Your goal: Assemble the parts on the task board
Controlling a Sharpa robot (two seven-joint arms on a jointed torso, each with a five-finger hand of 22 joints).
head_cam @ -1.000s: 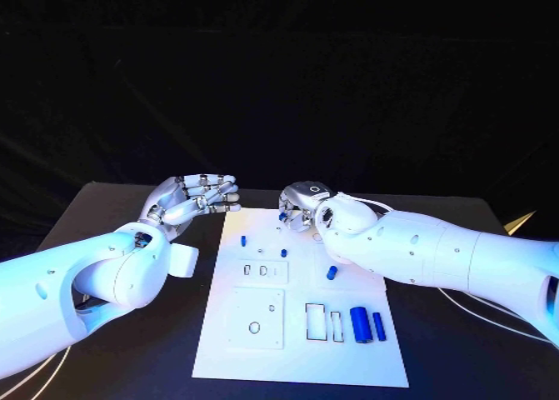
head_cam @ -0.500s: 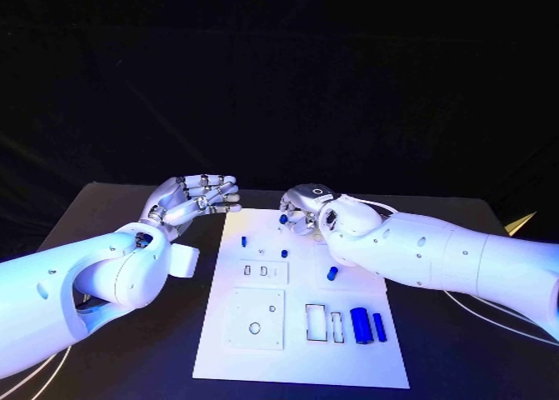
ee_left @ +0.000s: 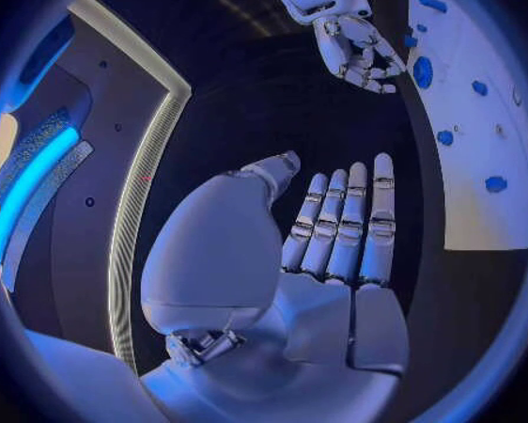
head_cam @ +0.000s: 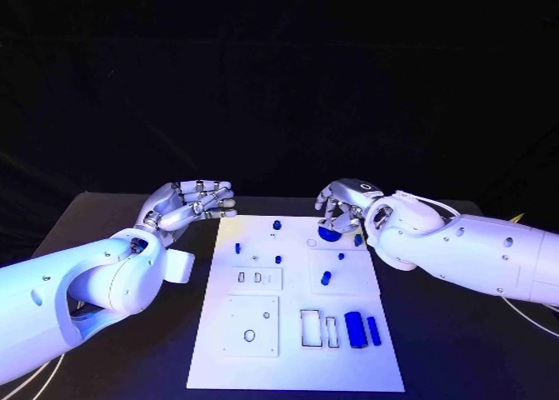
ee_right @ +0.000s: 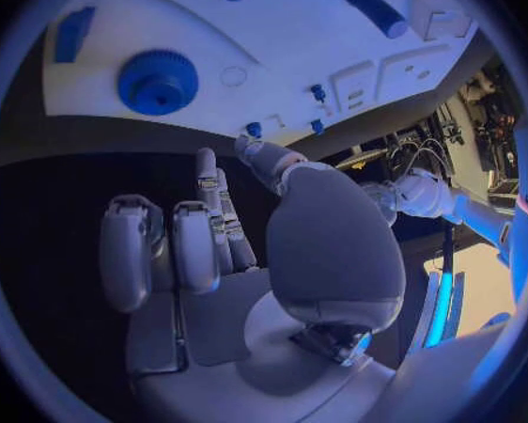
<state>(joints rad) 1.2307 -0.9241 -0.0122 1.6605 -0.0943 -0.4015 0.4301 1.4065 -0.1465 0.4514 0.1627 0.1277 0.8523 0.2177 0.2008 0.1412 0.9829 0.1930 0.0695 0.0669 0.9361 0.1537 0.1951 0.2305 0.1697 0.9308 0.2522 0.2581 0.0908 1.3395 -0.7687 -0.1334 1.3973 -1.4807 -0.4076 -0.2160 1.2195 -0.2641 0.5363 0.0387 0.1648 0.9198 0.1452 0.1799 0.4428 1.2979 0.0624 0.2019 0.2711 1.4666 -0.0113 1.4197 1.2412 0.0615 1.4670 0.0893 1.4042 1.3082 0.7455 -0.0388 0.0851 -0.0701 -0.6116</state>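
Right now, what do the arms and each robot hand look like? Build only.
Both arms are smooth, rounded white shells with small dark screw holes. The left robot hand and right robot hand are silver metal with segmented fingers; the wrist views show pale, smooth palms. Thin white cables trail beside the right arm.

i can read no text, label, brand, number or sign anywhere: not on the task board (head_cam: 297,333), not on its blue parts (head_cam: 355,328), and not on my arms or either hand.

Blue gear (head_cam: 330,236) partly behind right hand (head_cam: 346,204)
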